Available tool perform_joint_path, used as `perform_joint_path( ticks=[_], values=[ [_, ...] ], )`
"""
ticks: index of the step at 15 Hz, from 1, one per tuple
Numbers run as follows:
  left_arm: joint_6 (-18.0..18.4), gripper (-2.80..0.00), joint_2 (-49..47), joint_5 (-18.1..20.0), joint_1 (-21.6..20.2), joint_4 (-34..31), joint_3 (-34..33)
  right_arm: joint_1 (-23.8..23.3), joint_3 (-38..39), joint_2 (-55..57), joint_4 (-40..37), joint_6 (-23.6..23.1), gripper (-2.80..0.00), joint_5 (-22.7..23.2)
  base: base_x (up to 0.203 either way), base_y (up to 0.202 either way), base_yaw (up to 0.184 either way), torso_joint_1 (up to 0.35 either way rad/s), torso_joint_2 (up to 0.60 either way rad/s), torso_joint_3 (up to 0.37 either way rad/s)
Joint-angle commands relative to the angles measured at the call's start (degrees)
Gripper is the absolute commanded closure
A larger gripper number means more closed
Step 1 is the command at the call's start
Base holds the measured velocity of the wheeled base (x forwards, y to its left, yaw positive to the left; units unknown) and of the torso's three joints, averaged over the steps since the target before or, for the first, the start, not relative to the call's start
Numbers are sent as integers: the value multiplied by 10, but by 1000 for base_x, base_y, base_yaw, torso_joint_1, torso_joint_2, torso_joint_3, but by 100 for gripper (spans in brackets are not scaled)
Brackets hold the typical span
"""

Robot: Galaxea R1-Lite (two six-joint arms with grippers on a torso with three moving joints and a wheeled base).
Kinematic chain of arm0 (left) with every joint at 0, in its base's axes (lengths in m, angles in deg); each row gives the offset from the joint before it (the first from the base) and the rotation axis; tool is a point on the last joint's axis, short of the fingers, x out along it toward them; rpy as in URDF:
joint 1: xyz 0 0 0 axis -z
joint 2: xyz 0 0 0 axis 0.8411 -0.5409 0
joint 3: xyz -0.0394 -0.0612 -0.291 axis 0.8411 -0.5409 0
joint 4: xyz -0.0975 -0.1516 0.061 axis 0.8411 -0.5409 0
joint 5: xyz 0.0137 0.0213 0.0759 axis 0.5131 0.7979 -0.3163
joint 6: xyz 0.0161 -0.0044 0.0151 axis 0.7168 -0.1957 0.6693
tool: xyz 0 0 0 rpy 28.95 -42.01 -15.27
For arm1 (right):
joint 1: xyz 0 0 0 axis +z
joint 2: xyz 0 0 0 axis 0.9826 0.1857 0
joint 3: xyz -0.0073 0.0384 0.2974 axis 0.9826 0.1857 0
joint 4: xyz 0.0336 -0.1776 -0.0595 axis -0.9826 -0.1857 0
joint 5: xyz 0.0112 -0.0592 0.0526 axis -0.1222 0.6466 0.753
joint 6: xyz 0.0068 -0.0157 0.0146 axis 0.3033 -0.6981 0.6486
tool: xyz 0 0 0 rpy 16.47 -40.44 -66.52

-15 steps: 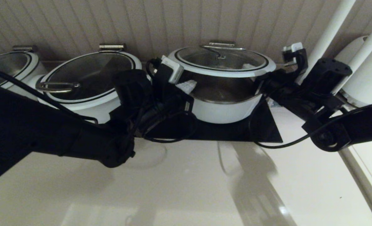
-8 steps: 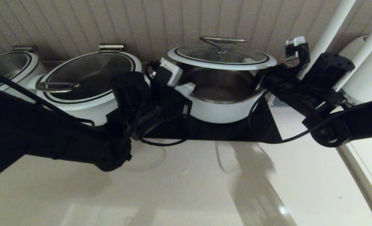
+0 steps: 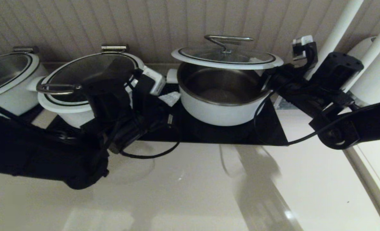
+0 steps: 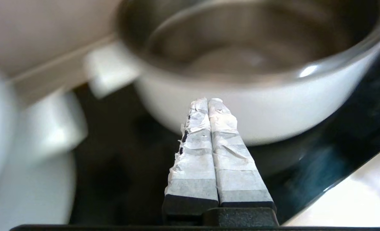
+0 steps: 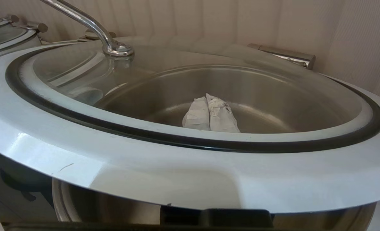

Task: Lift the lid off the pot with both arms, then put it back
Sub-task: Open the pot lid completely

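Note:
The glass lid [image 3: 226, 56] with its steel bar handle [image 3: 228, 39] hovers level a little above the deep white pot [image 3: 222, 109]. My right gripper [image 5: 206, 98] is shut. It reaches under the lid's right rim, and its taped tips show through the glass [image 3: 255, 60]. The lid's white rim [image 5: 177, 179] rests on top of the fingers. My left gripper [image 3: 172, 97] is shut and empty. It sits low on the pot's left side, just off the white wall [image 4: 273, 106], below the left side handle [image 4: 108, 72].
A wider white pot with a loop-handled lid [image 3: 90, 80] stands left of the left gripper, and another pot [image 3: 7, 73] at far left. The pot stands on a black mat [image 3: 238, 133]. A white appliance [image 3: 375, 77] and white poles [image 3: 335, 32] stand behind the right arm.
The left gripper has drawn back to the left and down, away from the lid's left rim. The lid has risen slightly and levelled on the right gripper alone.

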Motion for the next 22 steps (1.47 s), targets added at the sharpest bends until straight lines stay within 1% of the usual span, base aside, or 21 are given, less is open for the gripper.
perform_joint_path(
  ticks=[1, 4, 8, 10, 14, 16, 17, 20, 22],
  values=[
    [0, 0, 43, -6, -18, 4, -39, 0, 0, -4, 4, 0, 0, 1, 0, 0, 0, 0, 0, 0],
    [-1, 0, 108, -22, -61, 4, -125, -1, -2, -4, 4, 0, 0, 1, 0, 0, 0, 0, 0, 0],
    [-2, 0, 198, -28, -146, 3, -213, -1, -11, -4, 3, 0, 0, 2, 0, 0, 0, 0, 0, 0],
    [-2, 0, 237, -28, -177, 3, -260, -1, -14, -5, 3, 0, 0, 2, 0, 0, 0, 0, 0, 0],
    [-3, 0, 329, -31, -206, 2, -361, -1, -16, -5, -1, 0, 0, 2, 0, 0, 0, 0, 0, 0],
    [-4, 0, 375, -34, -229, 0, -402, -1, -16, -6, -1, 0, 0, 1, 0, 0, 0, 0, 0, 0],
    [-4, 0, 400, -41, -237, -1, -425, -1, -16, -6, -1, 0, 0, 2, 0, 0, 0, 0, 0, 0],
    [-7, 0, 471, -71, -242, -6, -496, -1, -30, -5, -4, 0, 0, 2, 0, 0, 0, 0, 0, 0],
    [-12, 0, 526, -90, -242, -54, -499, -1, -31, -4, -5, 0, 0, 2, 0, 0, 0, 0, 0, 0]
  ],
)
